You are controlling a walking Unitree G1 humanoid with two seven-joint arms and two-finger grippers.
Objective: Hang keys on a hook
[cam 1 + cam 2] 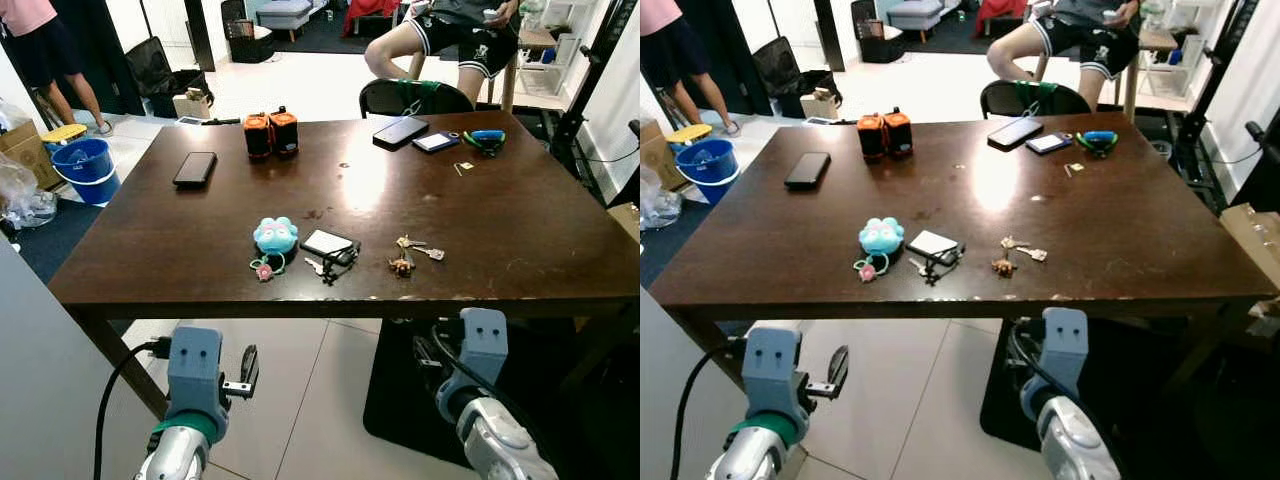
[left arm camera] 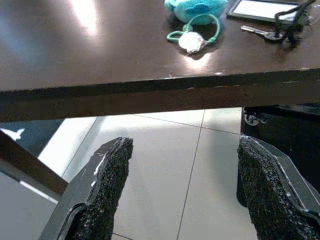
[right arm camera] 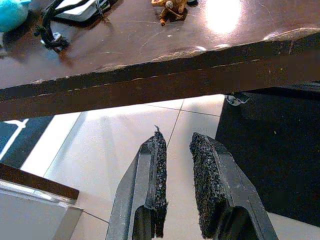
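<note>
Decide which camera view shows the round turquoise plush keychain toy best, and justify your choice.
The left eye view: the turquoise plush keychain toy sits whole near the front edge of the dark wooden table, its green loop and pink charm visible. The right eye view shows it similarly. The left wrist view crops its top; the right wrist view catches only a corner.

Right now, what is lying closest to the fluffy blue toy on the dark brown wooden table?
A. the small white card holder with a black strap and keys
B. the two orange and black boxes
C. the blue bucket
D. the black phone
A. The small white card holder lies right beside the fluffy blue toy near the front edge of the dark brown wooden table, while the other things are farther off.
</note>
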